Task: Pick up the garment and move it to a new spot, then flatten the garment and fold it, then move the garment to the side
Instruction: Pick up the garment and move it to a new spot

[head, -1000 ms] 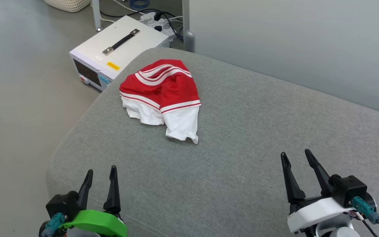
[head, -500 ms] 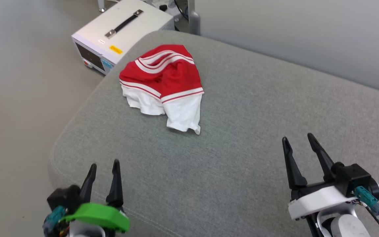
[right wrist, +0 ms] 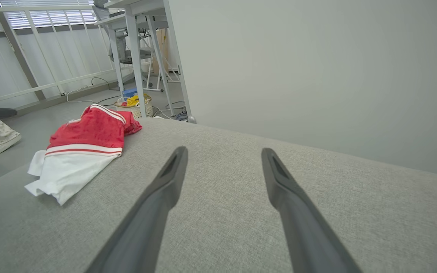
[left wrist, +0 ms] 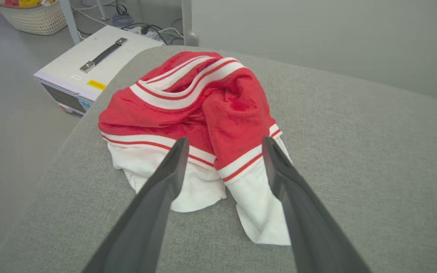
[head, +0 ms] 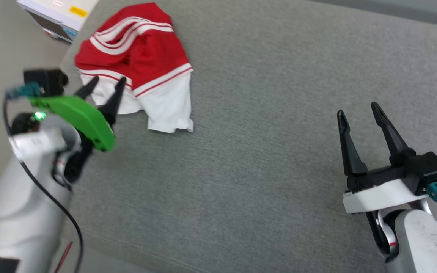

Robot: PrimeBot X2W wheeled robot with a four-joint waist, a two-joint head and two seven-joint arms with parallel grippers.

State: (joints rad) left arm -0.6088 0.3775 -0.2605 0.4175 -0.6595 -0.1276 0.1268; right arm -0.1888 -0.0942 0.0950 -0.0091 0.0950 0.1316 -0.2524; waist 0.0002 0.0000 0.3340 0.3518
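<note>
The garment (head: 139, 57) lies crumpled in a heap near the far left corner of the grey fabric cushion (head: 260, 159), close to its left edge, with the red body on top and the white sleeves toward the near side. The left gripper (head: 108, 80) is at the near side of the heap, fingers spread apart and holding nothing; whether the tips touch the white cloth I cannot tell. The right gripper (head: 357, 109) is spread wide and empty too, over the near right part of the cushion, well apart from the garment. A white instrument box (left wrist: 85, 72) stands on the floor beside that corner.

Left pincer (head: 108, 79) hides part of garment (head: 142, 49); white box (head: 61, 9) cut off.
</note>
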